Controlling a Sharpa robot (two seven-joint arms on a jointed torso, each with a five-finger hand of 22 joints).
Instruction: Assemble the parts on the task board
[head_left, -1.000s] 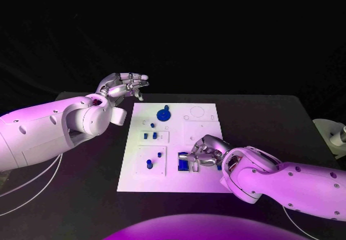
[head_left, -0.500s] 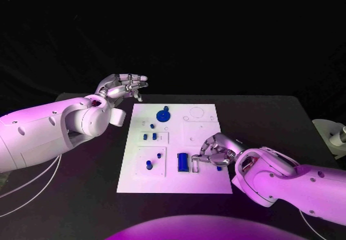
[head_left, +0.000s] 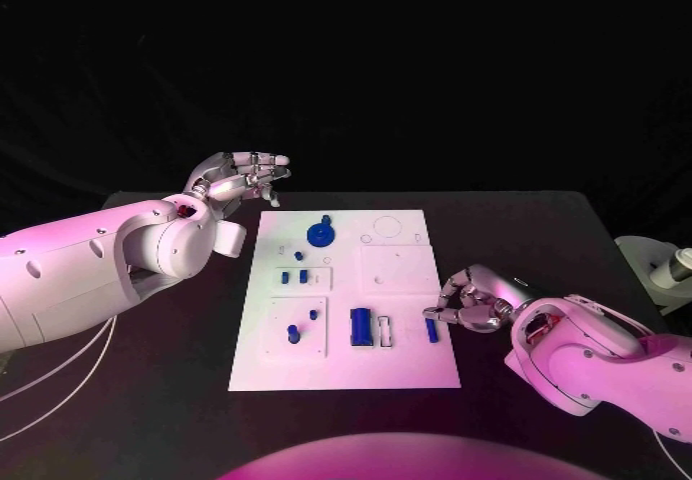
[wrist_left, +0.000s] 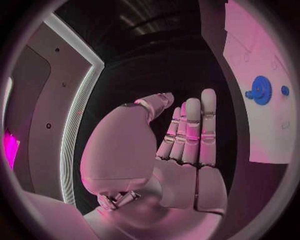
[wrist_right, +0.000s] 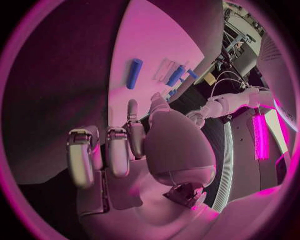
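The white task board (head_left: 404, 375) lies in the middle of the black table. On it are a blue gear (head_left: 319, 236), three small blue parts (head_left: 296, 274), two blue pegs (head_left: 302, 326), a thick blue bar (head_left: 361, 326) and a slim blue piece (head_left: 431, 330). My right hand (head_left: 469, 300) hovers just past the board's right edge beside the slim piece, fingers curled in with nothing in them. In the right wrist view the hand (wrist_right: 125, 150) is empty and the slim piece (wrist_right: 134, 73) lies apart from it. My left hand (head_left: 245, 175) is raised beyond the board's far left corner, empty, its fingers (wrist_left: 194, 130) straight.
A narrow white slot (head_left: 385, 328) sits between the bar and the slim piece. Round outlines (head_left: 389, 226) mark the board's far right section. A pale object (head_left: 661, 272) stands at the table's right edge. The gear (wrist_left: 261, 90) appears in the left wrist view.
My right hand has drawn back to the right, off the board, uncovering the blue bar and leaving the slim blue piece lying there. The left hand has stayed in place.
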